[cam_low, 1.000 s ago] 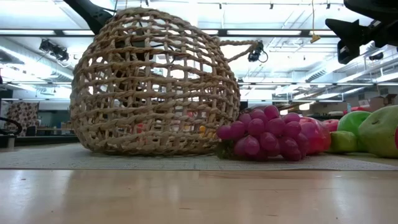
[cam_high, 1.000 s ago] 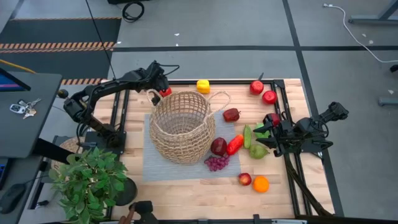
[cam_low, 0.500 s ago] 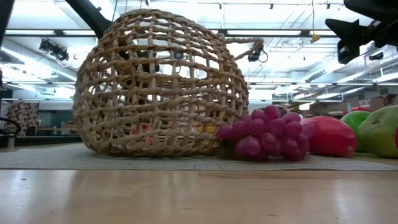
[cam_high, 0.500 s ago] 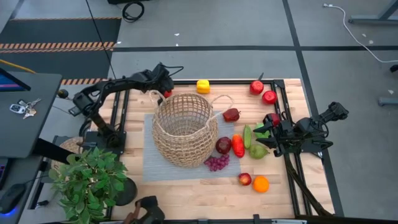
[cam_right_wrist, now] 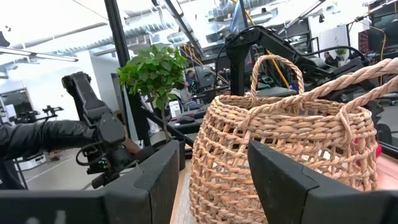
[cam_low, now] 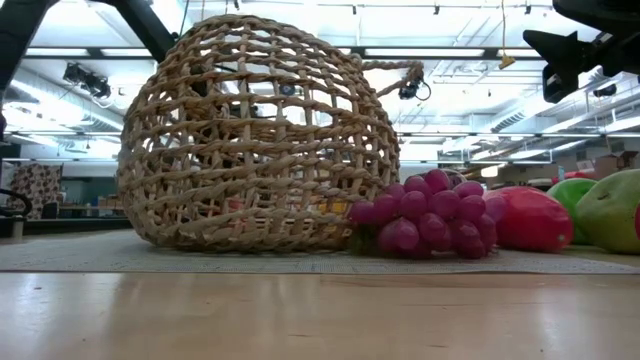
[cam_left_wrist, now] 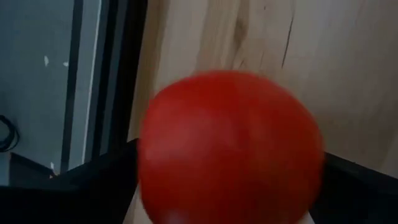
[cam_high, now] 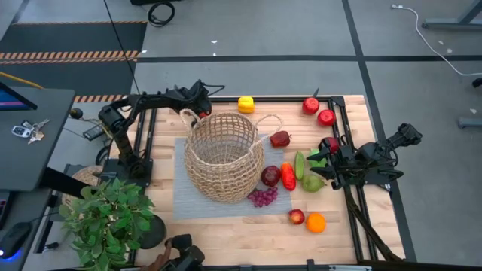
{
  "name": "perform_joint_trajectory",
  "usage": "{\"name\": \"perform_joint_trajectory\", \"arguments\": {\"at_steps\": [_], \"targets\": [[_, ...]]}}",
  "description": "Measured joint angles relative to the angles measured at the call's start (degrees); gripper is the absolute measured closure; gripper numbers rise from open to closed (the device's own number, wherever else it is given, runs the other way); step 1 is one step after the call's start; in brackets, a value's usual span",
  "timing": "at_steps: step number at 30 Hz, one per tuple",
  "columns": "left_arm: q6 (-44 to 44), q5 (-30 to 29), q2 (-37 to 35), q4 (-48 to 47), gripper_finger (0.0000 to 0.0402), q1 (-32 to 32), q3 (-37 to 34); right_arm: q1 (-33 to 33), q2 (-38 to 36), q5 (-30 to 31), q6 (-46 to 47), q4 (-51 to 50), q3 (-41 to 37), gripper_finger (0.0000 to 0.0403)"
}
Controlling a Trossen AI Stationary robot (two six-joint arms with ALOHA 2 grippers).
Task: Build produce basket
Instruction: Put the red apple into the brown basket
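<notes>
Since a second ago, the wicker basket [cam_high: 223,156] has tipped back toward upright on the grey mat [cam_high: 181,197], and the dark red fruit [cam_high: 270,175] and red chili [cam_high: 288,175] have shifted beside it. At the surface's far edge behind the basket, the left gripper [cam_high: 197,100] has its jaws clenched on a red apple [cam_left_wrist: 230,146]. Released, the right gripper [cam_high: 325,168] hangs over the green pears [cam_high: 312,181]. Purple grapes [cam_low: 425,213] lie just beside the basket.

1 basket [cam_high: 224,154] | 1 grapes [cam_high: 262,197] | 1 orange [cam_high: 315,223] (near edge) | 1 yellow pepper [cam_high: 245,105]
</notes>
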Motion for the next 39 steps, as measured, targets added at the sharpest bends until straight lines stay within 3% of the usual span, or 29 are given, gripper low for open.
{"name": "perform_joint_trajectory", "arguments": {"at_steps": [13,18,22,30,39], "targets": [[-0.4,-0.1,0.1,0.2,0.0012,0.0,0.0,0.0,0.0,0.0,0.0,0.0,0.0,0.0206],[-0.5,-4.1,-0.1,0.5,0.0012,0.0,0.9,0.0,0.0,0.0,0.0,0.0,0.0,0.0206],[-0.4,-4.0,-1.9,0.2,0.0012,0.0,1.9,0.0,0.0,0.0,0.0,0.0,0.0,0.0206],[-0.9,7.4,-6.4,-0.9,0.0012,0.3,3.1,0.0,0.0,0.0,0.0,0.0,0.0,0.0206],[-2.8,12.5,-6.6,3.4,0.0012,0.6,3.1,0.0,0.0,0.0,0.0,0.0,0.0,0.0206]]}}
